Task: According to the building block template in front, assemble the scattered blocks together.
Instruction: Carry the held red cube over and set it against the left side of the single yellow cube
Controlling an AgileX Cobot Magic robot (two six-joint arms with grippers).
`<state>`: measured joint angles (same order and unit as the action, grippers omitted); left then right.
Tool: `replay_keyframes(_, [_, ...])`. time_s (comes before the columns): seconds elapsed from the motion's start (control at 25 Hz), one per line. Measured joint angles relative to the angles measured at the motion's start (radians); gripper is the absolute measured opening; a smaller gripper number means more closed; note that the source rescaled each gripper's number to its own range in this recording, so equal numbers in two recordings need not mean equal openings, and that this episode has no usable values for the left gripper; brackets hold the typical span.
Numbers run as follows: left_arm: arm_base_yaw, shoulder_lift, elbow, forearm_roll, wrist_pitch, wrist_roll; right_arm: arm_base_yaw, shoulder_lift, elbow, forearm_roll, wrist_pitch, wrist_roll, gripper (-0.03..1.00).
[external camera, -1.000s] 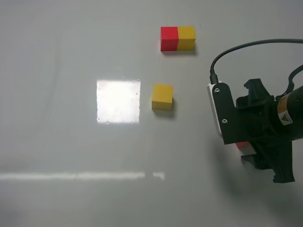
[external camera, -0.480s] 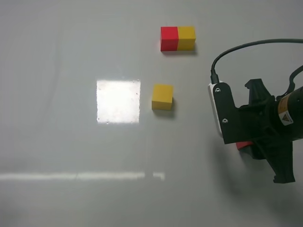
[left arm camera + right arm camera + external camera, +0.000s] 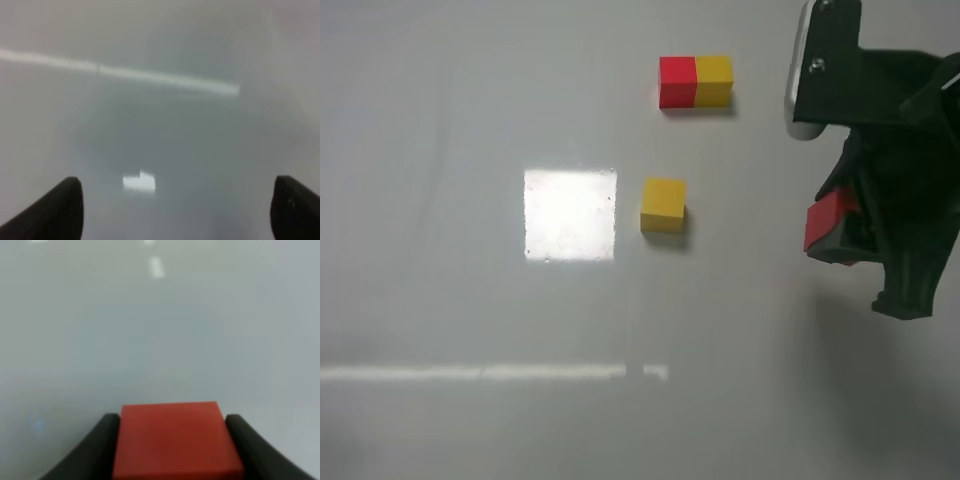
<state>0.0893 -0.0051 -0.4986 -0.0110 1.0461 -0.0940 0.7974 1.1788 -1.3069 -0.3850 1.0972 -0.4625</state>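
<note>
The right gripper (image 3: 173, 440) had risen off the table (image 3: 440, 120), clamped on the red cube (image 3: 828, 220); the yellow cube (image 3: 663, 205) lay near the template (image 3: 695, 81), awaiting its partner; the left gripper (image 3: 177, 187) gaped empty.

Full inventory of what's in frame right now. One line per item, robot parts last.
template bar: 1, red half and yellow half joined flush, far side of the table
yellow cube: 1, yellow, loose on the table, just right of the glare patch in the exterior view
red cube: 1, red, clamped in the right gripper, right of the yellow cube
glare patch: 1, white square reflection, mid-table
table: 1, pale grey, glossy
right gripper: 1, black, shut on the red cube
left gripper: 1, black, seen only in the left wrist view, open, nothing between its fingers
</note>
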Motion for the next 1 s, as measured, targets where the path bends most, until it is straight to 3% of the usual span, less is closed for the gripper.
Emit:
replay_keyframes(0.2, [0.000,0.000,0.000,0.000,0.000,0.000,0.082,0.077,-0.214,0.002,0.100,0.128,0.00])
replay_keyframes(0.36, [0.000,0.000,0.000,0.000,0.000,0.000,0.132,0.174,-0.383,0.001,0.118,0.173,0.00])
replay_keyframes(0.76, [0.000,0.000,0.000,0.000,0.000,0.000,0.209,0.454,-0.692,-0.003,0.125,0.141,0.00])
replay_keyframes(1.0, [0.000,0.000,0.000,0.000,-0.002,0.000,0.213,0.591,-0.788,0.002,0.122,0.092,0.00])
